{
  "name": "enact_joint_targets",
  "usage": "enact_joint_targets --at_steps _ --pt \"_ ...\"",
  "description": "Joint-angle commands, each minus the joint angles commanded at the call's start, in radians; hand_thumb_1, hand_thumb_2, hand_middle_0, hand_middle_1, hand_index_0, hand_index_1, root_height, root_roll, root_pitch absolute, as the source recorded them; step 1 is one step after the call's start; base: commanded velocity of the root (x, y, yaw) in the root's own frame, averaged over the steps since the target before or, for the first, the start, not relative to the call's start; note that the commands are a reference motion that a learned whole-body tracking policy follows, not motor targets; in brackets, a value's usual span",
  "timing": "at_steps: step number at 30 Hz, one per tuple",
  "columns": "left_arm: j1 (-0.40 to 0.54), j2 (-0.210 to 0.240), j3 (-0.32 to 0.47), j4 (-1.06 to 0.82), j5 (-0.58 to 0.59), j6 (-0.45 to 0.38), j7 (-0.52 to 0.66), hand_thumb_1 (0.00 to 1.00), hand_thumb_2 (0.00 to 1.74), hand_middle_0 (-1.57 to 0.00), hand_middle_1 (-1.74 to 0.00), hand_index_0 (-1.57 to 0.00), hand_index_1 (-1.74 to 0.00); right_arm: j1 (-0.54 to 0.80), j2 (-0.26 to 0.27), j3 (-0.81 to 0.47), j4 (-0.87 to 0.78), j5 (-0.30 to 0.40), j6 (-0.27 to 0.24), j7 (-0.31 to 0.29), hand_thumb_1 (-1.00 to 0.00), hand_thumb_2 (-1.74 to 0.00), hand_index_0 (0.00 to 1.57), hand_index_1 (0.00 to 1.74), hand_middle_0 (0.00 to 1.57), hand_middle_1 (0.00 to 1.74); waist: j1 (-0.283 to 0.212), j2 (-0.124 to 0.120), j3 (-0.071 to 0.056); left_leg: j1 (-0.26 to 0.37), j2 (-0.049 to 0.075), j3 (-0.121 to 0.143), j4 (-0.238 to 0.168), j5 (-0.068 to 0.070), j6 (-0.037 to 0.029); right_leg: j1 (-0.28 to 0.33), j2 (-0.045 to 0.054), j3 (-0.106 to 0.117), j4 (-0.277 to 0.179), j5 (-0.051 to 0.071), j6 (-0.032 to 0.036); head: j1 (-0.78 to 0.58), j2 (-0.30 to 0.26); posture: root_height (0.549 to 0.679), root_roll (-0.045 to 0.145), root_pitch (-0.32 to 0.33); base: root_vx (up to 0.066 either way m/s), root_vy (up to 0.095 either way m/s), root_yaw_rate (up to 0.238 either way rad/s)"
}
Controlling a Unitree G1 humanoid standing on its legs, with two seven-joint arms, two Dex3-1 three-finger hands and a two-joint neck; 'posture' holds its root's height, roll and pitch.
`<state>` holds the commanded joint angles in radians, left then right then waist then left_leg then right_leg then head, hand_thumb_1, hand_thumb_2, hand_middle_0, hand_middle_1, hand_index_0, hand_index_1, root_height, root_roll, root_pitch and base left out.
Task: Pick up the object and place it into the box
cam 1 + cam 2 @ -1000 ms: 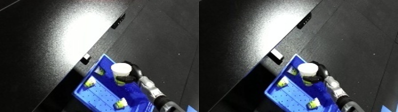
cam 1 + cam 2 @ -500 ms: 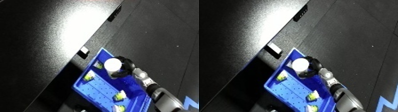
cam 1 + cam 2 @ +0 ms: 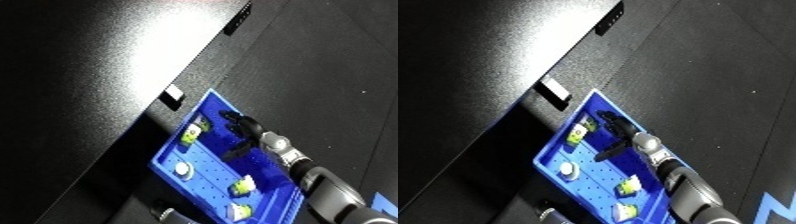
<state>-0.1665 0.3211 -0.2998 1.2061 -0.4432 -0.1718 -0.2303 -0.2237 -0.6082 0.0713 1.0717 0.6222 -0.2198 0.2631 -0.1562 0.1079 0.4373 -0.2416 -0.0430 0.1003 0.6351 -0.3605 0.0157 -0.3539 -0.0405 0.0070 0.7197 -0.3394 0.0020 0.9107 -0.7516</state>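
Observation:
A small white thing [image 3: 182, 169] rests inside the blue bin [image 3: 213, 176], near its left wall, with its round end toward the camera. My right hand [image 3: 245, 127] hangs over the bin's upper right part, open, fingers spread and relaxed, holding nothing. It is apart from the white thing, up and to the right of it. Its silver forearm [image 3: 306, 172] runs in from the lower right. My left hand shows in neither view.
Four yellow-green small items [image 3: 191, 134] [image 3: 242, 186] [image 3: 238, 212] also lie in the bin. A dark table [image 3: 98, 75] fills the left, its edge running diagonally past the bin, with a white label [image 3: 173, 95] on it. Dark floor lies to the right.
The right hand has let go of the white cup, which no longer shows. The hand has opened and lifted away. The camera has tilted and shifted.

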Motion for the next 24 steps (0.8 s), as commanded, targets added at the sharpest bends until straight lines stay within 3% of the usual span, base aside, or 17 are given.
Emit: enact_joint_targets --at_steps 7,10,18,24 --pt "-0.019 0.008 0.001 0.002 0.024 0.014 0.010 0.00 0.00 0.00 0.00 0.00 0.00 -0.022 0.051 0.056 -0.005 -0.020 0.064 0.016 0.00 0.00 0.00 0.00 0.00 0.00 0.033 -0.022 -0.001 -0.019 0.001 -0.022 0.017 0.004 -0.0030 0.002 -0.0077 -0.017 0.009 -0.003 -0.0031 -0.190 0.033 0.643 0.072 -0.035 0.004 -0.077 0.149" --pt "-0.038 0.017 0.000 0.003 0.039 0.023 0.023 0.00 0.00 0.00 0.00 0.00 0.00 -0.047 0.083 0.095 -0.007 -0.039 0.105 -0.002 0.00 0.00 0.00 0.00 0.00 0.00 0.058 -0.035 0.004 -0.043 0.002 -0.040 0.028 0.012 -0.0022 -0.008 -0.0109 -0.029 0.019 -0.003 -0.0031 -0.362 0.069 0.641 0.068 -0.034 -0.017 -0.100 0.127" --pt "-0.066 0.039 0.002 0.003 0.051 0.039 0.034 0.00 0.00 0.00 0.00 0.00 0.00 -0.076 0.117 0.136 -0.016 -0.065 0.156 -0.034 0.00 0.00 0.00 0.00 0.00 0.00 0.088 -0.052 0.013 -0.083 0.006 -0.063 0.036 0.035 -0.0028 -0.026 -0.0175 -0.050 0.032 0.001 0.0024 -0.621 0.124 0.639 0.058 -0.028 -0.002 -0.084 0.100" --pt "-0.088 0.056 0.004 -0.004 0.072 0.049 0.034 0.00 0.00 0.00 0.00 0.00 0.00 -0.095 0.142 0.162 -0.018 -0.060 0.178 -0.070 0.00 0.00 0.00 0.00 0.00 0.00 0.113 -0.060 0.027 -0.108 0.008 -0.078 0.045 0.058 -0.0063 -0.035 -0.0262 -0.074 0.039 0.008 0.0112 -0.878 0.159 0.638 0.052 -0.027 -0.019 -0.077 0.134"
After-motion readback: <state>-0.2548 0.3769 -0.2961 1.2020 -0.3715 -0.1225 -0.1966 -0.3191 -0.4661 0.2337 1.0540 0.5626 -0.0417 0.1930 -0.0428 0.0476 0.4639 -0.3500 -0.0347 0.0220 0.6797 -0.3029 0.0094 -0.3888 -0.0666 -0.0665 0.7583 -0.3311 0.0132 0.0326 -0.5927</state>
